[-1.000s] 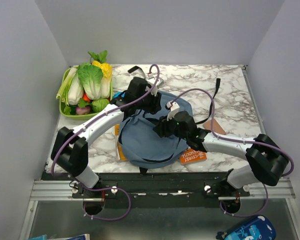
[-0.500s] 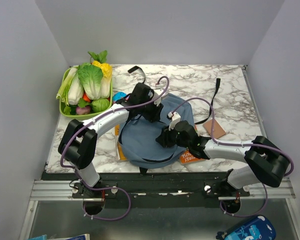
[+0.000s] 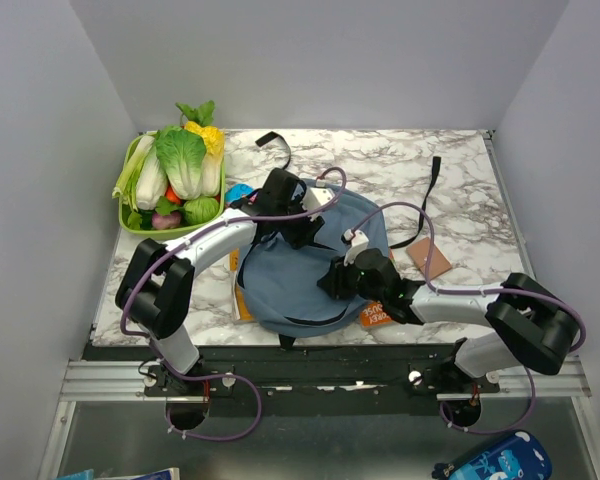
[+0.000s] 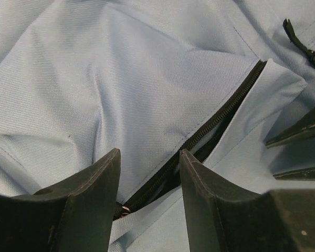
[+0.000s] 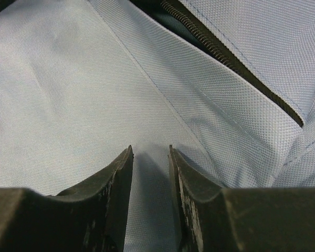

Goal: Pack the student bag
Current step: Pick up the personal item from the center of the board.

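Nearby, a vegetable basket [image 3: 140, 228] and orange book [image 3: 377, 316] flank the student bag [image 3: 290, 285].

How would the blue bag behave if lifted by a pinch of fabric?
Probably floppy: the bag lies in soft folds. A pinch would likely lift cloth first, the rest sagging. Pushed, it may bunch near the open zipper rather than slide.

Plain grey walls [image 3: 320, 60] enclose a white marble-patterned table [image 3: 465, 185], evenly lit.
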Robot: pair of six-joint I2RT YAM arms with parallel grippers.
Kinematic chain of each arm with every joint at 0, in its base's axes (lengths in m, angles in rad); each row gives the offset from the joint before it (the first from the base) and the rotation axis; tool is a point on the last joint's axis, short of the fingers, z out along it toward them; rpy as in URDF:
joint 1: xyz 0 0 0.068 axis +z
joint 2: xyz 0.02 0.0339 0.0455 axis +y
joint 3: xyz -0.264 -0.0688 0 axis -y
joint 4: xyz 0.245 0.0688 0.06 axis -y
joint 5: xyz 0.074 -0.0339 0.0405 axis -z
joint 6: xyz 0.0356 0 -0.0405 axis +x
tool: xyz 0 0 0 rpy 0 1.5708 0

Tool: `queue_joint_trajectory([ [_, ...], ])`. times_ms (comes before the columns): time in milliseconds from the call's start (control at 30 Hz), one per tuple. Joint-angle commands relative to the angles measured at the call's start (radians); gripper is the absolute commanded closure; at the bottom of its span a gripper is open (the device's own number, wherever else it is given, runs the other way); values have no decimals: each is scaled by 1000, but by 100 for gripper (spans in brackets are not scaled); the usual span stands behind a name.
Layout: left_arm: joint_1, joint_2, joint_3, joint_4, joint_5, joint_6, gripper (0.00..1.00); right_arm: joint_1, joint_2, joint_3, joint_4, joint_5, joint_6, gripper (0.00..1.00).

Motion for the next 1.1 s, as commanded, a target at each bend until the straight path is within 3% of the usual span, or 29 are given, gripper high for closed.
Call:
queue_joint_trajectory([
  [0, -19, -33, -41, -21, 0, 94, 43, 10, -27, -45, 19, 35, 19, 59],
  [233, -27, -78, -83, -95, 49, 186, 39, 10, -46, -56, 9, 50, 18, 58],
  [500, -47, -35, -130, 200, -225, 56, 41, 10, -47, -59, 24, 39, 27, 58],
  [667, -60, 17, -120, 301, -313, 13, 45, 8, -86, -82, 4, 53, 28, 58],
  [767, -63, 18, -110, 309, -307, -8, 57, 8, -113, -93, -7, 56, 28, 58],
  [867, -68, 1, -123, 314, -298, -24, 75, 8, -132, -103, -20, 64, 31, 58],
  [900, -68, -5, -132, 320, -299, -31, 86, 10, -138, -107, -28, 76, 35, 58],
  [1000, -68, -47, -155, 335, -307, -57, 99, 8, -214, -102, -97, 134, 61, 55],
  [1067, -68, -87, -163, 335, -301, -77, 100, 8, -308, -85, -195, 234, 70, 45],
])
